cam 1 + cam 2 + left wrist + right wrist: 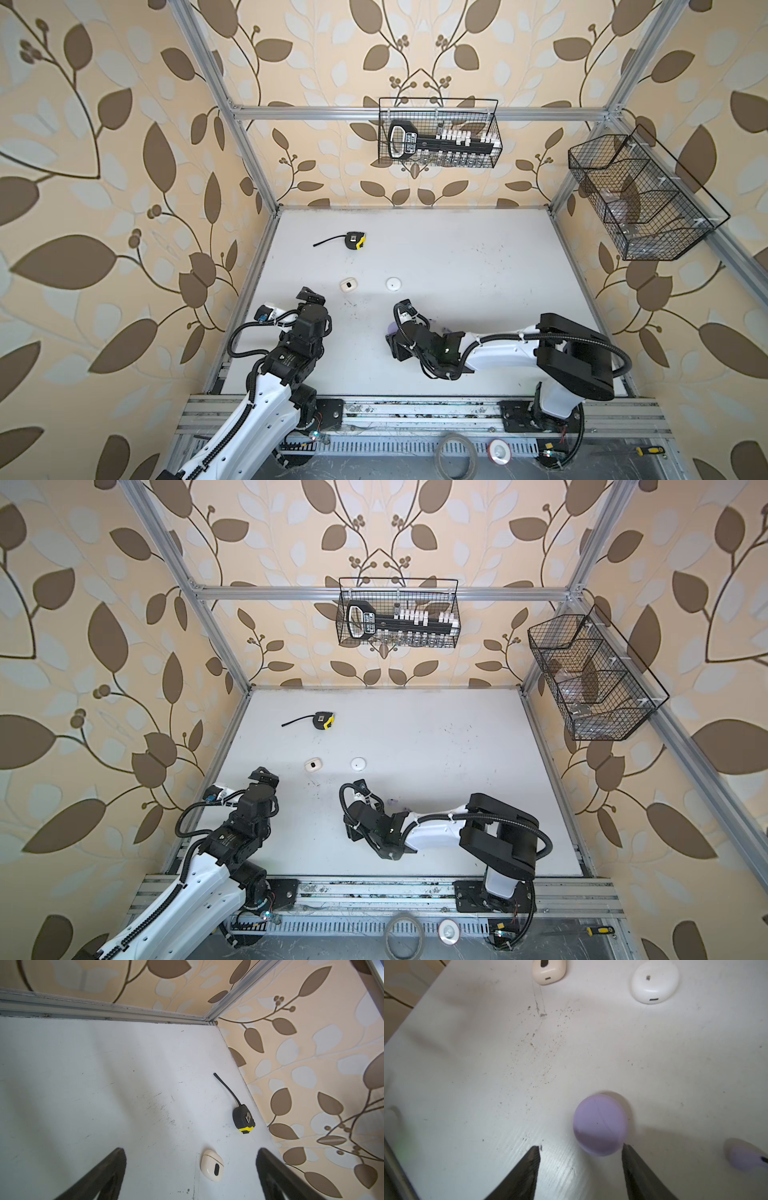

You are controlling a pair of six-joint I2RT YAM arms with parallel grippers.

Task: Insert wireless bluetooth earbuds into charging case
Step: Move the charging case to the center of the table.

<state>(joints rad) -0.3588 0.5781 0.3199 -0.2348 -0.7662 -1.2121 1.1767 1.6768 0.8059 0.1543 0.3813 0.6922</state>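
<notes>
Finds the right jaws parted and clamping nothing, low over the scuffed white table [467, 1064]. Has one fingertip [630, 1156] just touching the rim of a closed lilac case [600, 1125] as the jaws straddle it, which suggests lining up for a grip. Reads that case as a smooth matte pebble, rounded, with a thin seam across its top. Cannot name a second lilac thing [746, 1157] at the view's edge: too blurred, perhaps an earbud. Sees no earbuds plainly anywhere; probably shut inside the cases.

Places a cream case [212, 1165], glossy and oval with a dark slot, and a white case [654, 980], round and flattish, farther out, both closed and well apart. Has the left jaws spread wide and empty above the table, facing the cream case, seemingly parked. Notes a black-and-yellow tape measure [244, 1119] beyond, hard-shelled and no part of the job.
</notes>
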